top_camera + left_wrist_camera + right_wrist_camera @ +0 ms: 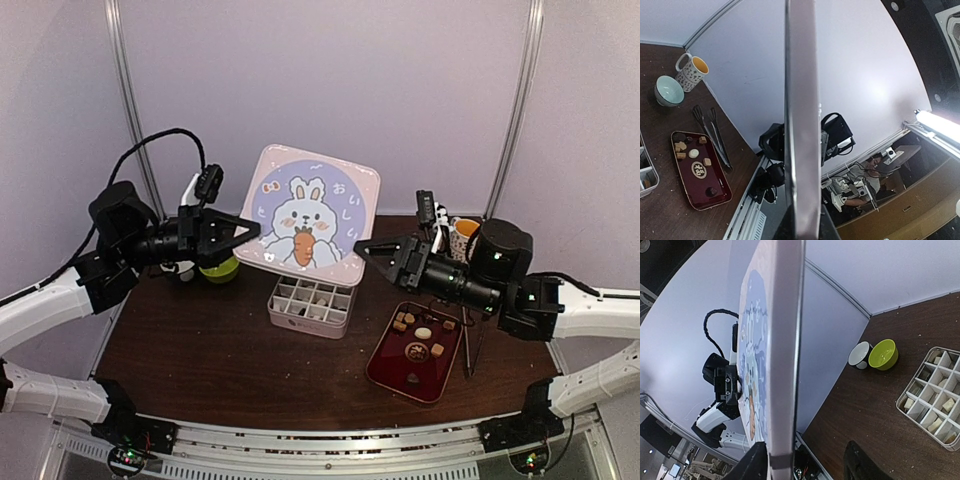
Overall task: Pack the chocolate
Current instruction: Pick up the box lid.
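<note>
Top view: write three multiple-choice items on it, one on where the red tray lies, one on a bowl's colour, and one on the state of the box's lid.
1. Seen from the arms, where does the red tray lie against the divided box?
A. to its right
B. to its left
C. on top of it

2. What colour is the bowl under the left gripper?
A. red
B. yellow-green
C. purple

3. In what state is the lid?
A. closed on the box
B. flat on the table
C. held up above the box

Answers:
1 A: the tray sits on the right arm's side of the box.
2 B: the bowl shows bright yellow-green.
3 C: the left gripper pinches the lid's left edge, the right gripper straddles its right edge, and the box stands open below.
</note>
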Controlling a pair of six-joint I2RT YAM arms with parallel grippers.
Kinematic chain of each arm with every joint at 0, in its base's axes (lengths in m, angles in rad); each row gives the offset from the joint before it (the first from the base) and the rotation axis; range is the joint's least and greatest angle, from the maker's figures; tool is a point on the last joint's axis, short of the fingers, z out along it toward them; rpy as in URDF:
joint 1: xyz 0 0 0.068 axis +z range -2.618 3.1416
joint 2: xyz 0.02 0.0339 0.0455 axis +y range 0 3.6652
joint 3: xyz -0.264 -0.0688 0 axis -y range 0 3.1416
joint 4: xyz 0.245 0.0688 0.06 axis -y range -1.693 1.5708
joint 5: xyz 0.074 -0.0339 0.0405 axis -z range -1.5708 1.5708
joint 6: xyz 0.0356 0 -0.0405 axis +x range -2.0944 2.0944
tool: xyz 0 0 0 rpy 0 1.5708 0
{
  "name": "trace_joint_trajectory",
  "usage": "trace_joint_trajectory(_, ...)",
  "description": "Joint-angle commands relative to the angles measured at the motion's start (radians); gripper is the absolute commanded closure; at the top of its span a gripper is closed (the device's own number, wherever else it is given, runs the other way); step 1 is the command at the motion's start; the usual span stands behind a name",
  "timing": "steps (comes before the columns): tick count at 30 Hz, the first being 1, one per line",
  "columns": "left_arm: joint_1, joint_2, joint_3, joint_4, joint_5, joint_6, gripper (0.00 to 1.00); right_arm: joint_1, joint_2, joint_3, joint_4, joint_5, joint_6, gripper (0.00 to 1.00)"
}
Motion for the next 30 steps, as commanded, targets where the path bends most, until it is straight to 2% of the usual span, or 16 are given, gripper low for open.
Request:
trace_joint_trajectory(1, -0.004, -0.007, 0.004, 0.104, 0.025, -0.016, 0.98, -0.008, 0.019, 0.027, 0.036, -0.055, 0.009, 0.55)
trace_joint_trajectory(13, -0.004, 0.034, -0.006, 0.093, 0.033, 0.002, 0.97, -0.015, 0.019, 0.02, 0.107, -0.111, 0.028, 0.79)
trace_joint_trajectory(16, -0.004, 0.039, 0.008, 0.034, 0.006, 0.057, 0.85, -0.019, 0.018, 0.019, 0.088, -0.097, 0.028, 0.83)
trace_joint_trajectory(18, -0.004, 0.04, 0.034, -0.098, -0.04, 0.128, 0.76, -0.029, 0.017, 0.017, 0.067, -0.081, 0.034, 0.87)
trace_joint_trajectory(20, -0.004, 0.049, 0.053, -0.152, -0.067, 0.178, 0.71, -0.04, 0.021, 0.01, 0.063, -0.072, 0.048, 0.9)
trace_joint_trajectory(25, -0.003, 0.101, 0.086, -0.241, -0.098, 0.234, 0.66, -0.067, 0.052, 0.001, 0.066, -0.076, 0.09, 0.98)
trace_joint_trajectory(30, -0.003, 0.157, 0.134, -0.384, -0.185, 0.344, 0.64, -0.096, 0.108, -0.02, 0.083, -0.076, 0.148, 1.0)
